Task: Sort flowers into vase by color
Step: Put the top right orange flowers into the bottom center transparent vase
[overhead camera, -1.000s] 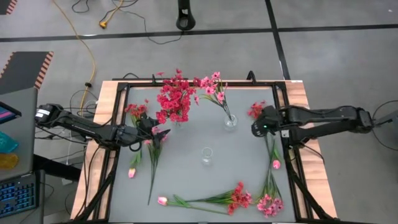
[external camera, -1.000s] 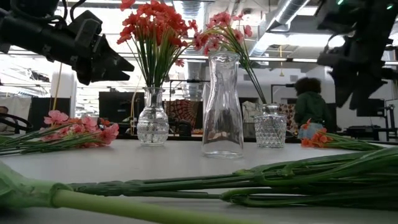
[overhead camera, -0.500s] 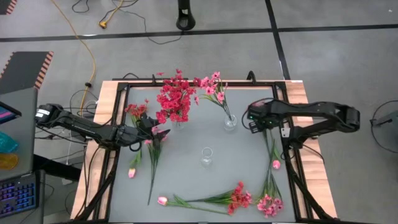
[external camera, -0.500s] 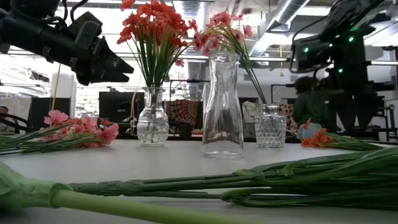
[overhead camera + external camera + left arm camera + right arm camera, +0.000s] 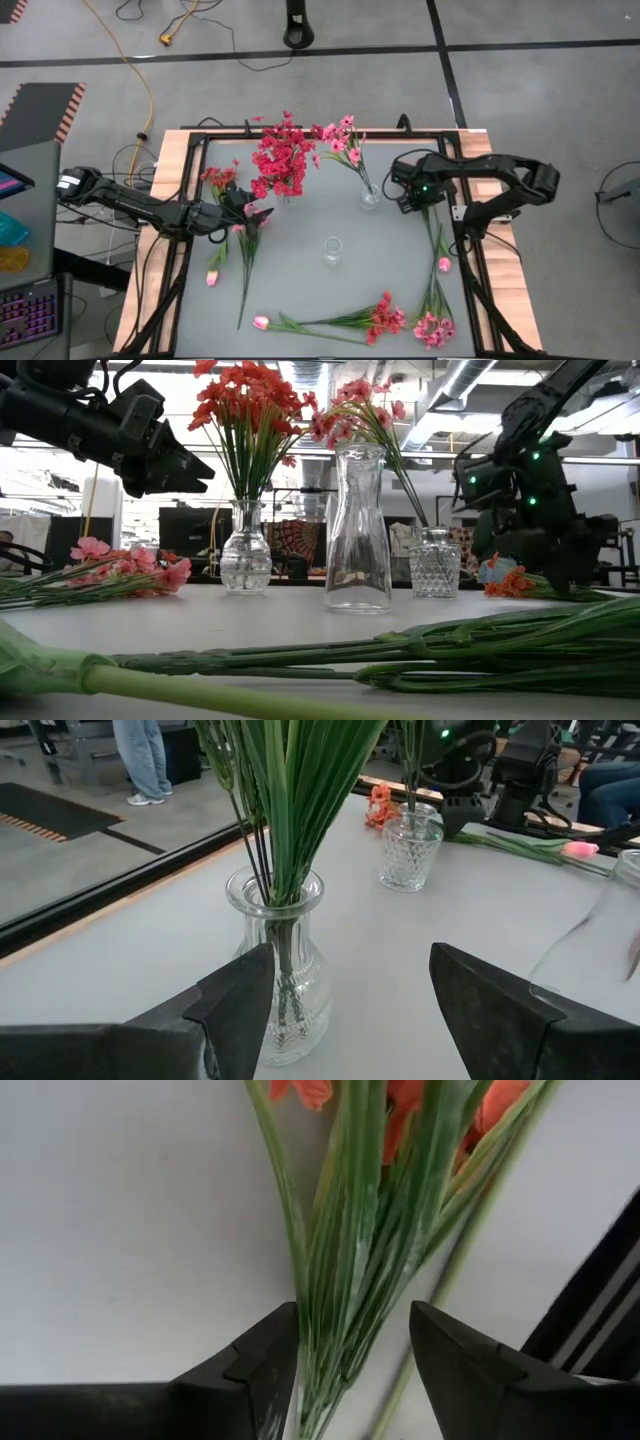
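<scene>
Table (image 5: 300, 290): three vases mid-table, two filled, the middle one empty; loose flowers along the left, right and near edges.

Right claw (image 5: 350, 1370), jaws apart and empty, hangs by the right edge straight over a red spray (image 5: 390, 1210). The stems run lengthwise between the fingers, blossoms ahead; probably a straight drop takes it. This arm is nearer.

Left claw (image 5: 345, 1010), jaws apart, waits at the left edge, facing the red-filled vase (image 5: 280, 960).

The spray's lower stems are cut off under the claw; the count is unclear.
</scene>
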